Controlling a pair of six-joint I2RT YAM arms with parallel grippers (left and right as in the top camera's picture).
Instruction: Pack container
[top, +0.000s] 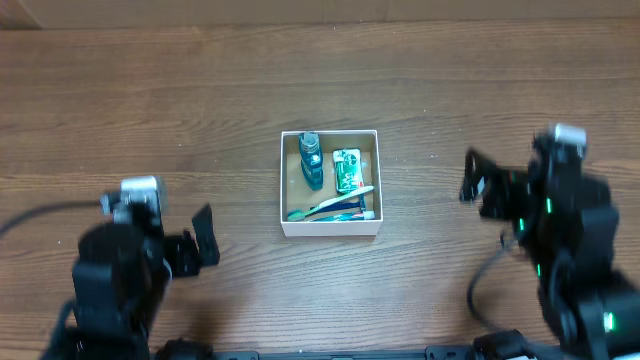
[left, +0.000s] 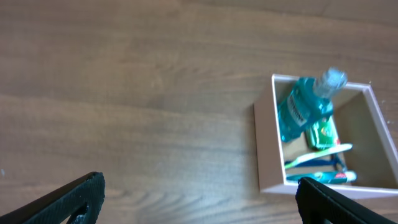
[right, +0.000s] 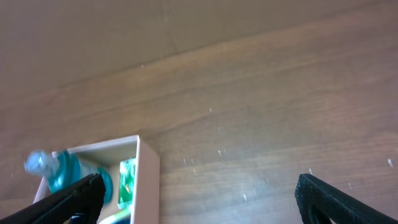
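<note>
Container (top: 330, 227) looks full; left pincer (top: 203, 243) and right pincer (top: 478, 186) apart, empty. Back off without nudging its walls.

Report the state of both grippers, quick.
Left gripper: open, holding nothing.
Right gripper: open, holding nothing.
</note>
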